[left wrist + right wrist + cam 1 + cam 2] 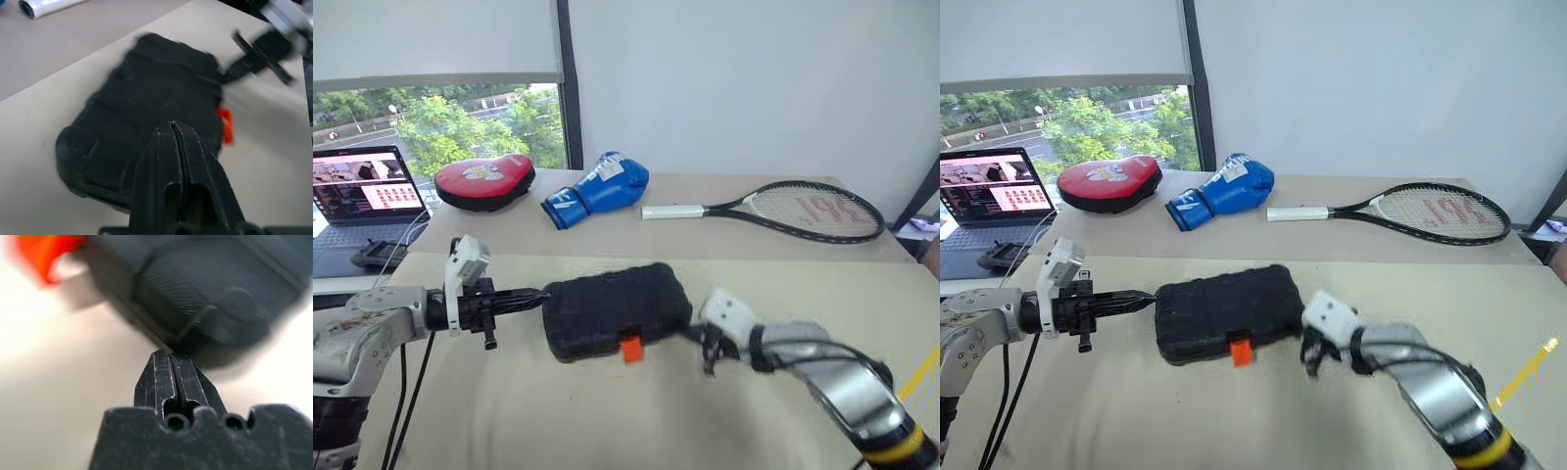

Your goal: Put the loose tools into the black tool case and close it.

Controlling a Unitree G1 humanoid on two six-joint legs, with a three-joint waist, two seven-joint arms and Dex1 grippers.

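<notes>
Left wrist view shows the left pincer [172,128] pinched fully together with nothing in it, tips right at the end of the black tool case [146,112]. The right pincer [172,357] is clamped tight and empty as well, nosing up to the opposite corner of the case.

From the head camera the case sits lid-down near the middle of the surface [558,411], left pincer at its 9 o'clock, right pincer at about 4 o'clock, orange latch [630,349] poking out at 6 o'clock. No loose tools lying around that I can see, so they're presumably inside.

Risk as I see it: the latch looks like it's sticking out, maybe not snapped. Pressing from both ends with pointed tips could skid the case or spin it instead of seating anything.
</notes>
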